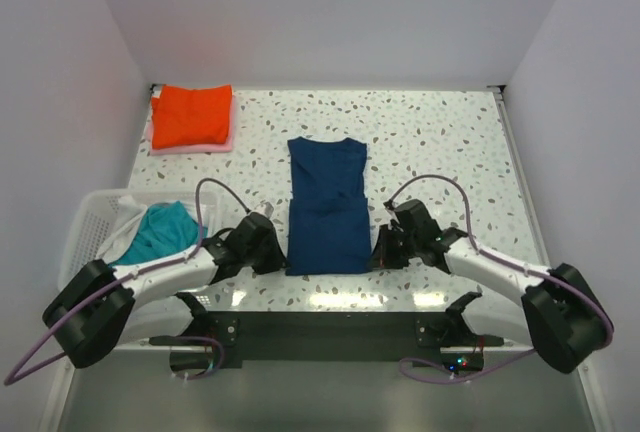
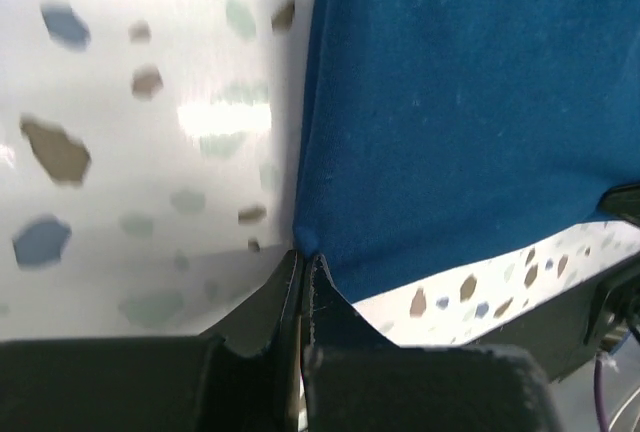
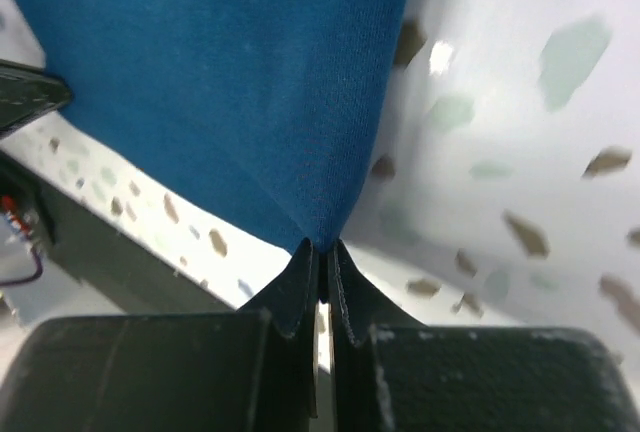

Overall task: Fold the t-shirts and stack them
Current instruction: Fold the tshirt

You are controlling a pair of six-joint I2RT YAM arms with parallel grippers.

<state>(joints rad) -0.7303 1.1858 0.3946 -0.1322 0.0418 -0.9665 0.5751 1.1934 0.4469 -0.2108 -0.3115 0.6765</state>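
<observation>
I have the navy tee (image 1: 327, 207) lying flat on the bench (image 1: 430, 142), folded into a long narrow panel with its collar end away from the arm bases. No print shows on the side facing up.

My left end effector (image 2: 303, 260) is at the tee's near left corner, its jaws pressed together with the corner of blue cloth pinched at the tips. My right end effector (image 3: 322, 250) is at the near right corner, jaws likewise clamped tight with the cloth gathered to a point between them. Both sit low against the bench.

Beyond the navy tee and to its left, an orange tee (image 1: 192, 115) lies folded on top of a pink tee (image 1: 190, 148), whose edge peeks out below it. To the navy tee's near left, a teal tee (image 1: 165, 232) sits crumpled in the white basket (image 1: 90, 222), with some white cloth beside it.
</observation>
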